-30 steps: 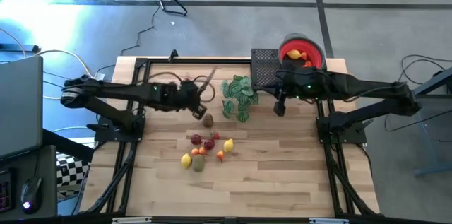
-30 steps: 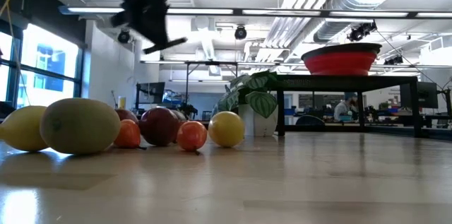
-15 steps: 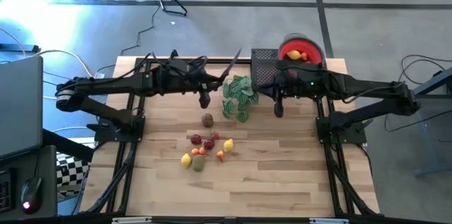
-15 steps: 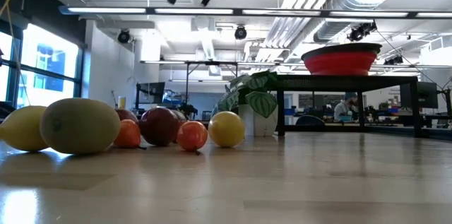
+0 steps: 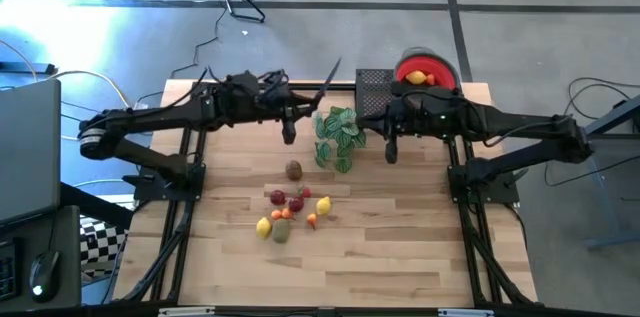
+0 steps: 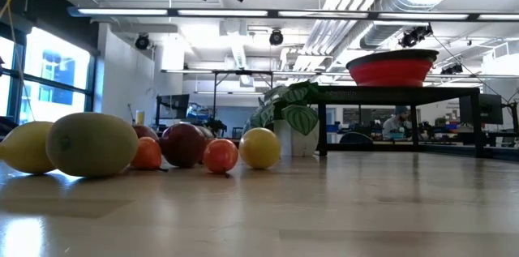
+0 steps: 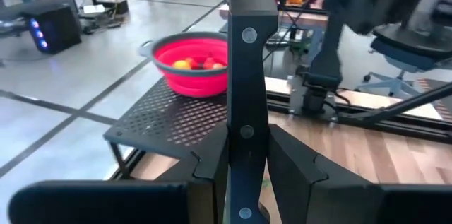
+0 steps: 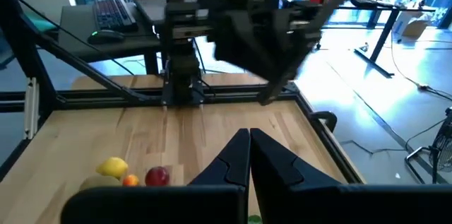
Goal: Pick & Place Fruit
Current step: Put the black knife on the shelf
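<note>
Currently the fruit (image 5: 289, 209) lies clustered at table centre, several pieces already in the red bowl (image 5: 443, 70) at 1 o'clock. Left gripper (image 5: 290, 134) holds a knife and right gripper (image 5: 390, 150) hovers closed and empty, clear of the plant (image 5: 338, 135), presumably between picks.

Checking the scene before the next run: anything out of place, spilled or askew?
Nothing stands out. Loose fruit sits clustered mid-table, a few pieces lie in the red bowl on its mesh stand, and the plant sprig stands upright.
</note>
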You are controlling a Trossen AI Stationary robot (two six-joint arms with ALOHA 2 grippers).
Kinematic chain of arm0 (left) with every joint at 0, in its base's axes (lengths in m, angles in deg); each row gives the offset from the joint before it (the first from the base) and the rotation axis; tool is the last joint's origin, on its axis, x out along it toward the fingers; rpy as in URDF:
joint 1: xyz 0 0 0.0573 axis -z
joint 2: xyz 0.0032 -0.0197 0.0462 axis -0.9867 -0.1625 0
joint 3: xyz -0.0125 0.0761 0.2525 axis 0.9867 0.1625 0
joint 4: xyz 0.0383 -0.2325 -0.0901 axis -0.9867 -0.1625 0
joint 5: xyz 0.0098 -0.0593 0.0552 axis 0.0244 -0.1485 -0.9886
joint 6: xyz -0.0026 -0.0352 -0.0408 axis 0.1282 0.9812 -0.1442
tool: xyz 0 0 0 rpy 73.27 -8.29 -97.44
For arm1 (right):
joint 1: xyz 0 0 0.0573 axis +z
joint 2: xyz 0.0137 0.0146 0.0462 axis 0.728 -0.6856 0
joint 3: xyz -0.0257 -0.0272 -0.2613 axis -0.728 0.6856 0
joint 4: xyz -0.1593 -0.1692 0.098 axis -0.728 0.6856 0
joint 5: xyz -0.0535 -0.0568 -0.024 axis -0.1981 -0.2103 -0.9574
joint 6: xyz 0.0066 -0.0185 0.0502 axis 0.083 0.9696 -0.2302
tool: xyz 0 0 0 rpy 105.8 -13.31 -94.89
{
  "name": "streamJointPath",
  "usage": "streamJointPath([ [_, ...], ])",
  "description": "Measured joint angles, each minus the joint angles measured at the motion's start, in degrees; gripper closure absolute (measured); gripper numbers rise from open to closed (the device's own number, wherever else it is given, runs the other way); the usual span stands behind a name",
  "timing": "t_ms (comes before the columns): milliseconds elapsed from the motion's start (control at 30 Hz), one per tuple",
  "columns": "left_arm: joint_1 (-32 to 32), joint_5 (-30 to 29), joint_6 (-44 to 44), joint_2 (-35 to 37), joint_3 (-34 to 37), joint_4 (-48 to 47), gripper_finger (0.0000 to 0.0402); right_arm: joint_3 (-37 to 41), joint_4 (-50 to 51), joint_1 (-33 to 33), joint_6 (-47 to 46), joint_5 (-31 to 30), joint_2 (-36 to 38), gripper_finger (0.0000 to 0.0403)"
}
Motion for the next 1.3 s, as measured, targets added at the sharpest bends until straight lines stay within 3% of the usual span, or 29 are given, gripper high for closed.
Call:
streamJointPath([
  [367,-14.0,24.1,-1.1,-0.1,0.0,0.1,0.0325,0.1,-7.6,0.0,-1.8,-0.6,-10.9,0.0398],
  [633,-19.1,36.3,-3.6,-0.5,0.0,0.5,0.0325,0.1,-17.7,0.0,0.4,-9.5,-16.6,0.0398],
  [867,-19.0,39.9,-4.2,-0.5,0.0,0.5,0.0325,0.1,-27.6,0.0,1.5,-12.7,-16.7,0.0398],
  [1000,-19.0,43.8,-4.2,-0.5,0.0,1.7,0.0325,0.1,-32.4,0.0,3.6,-9.3,-16.7,0.0396],
  [1133,-19.0,46.3,-4.3,-0.5,0.0,2.7,0.0325,0.0,-32.3,0.0,2.9,-9.5,-17.1,0.0365],
  [1300,-19.0,48.2,-4.9,-0.5,0.0,3.4,0.0325,0.0,-36.3,-0.4,1.3,-9.4,-18.6,0.0274],
])
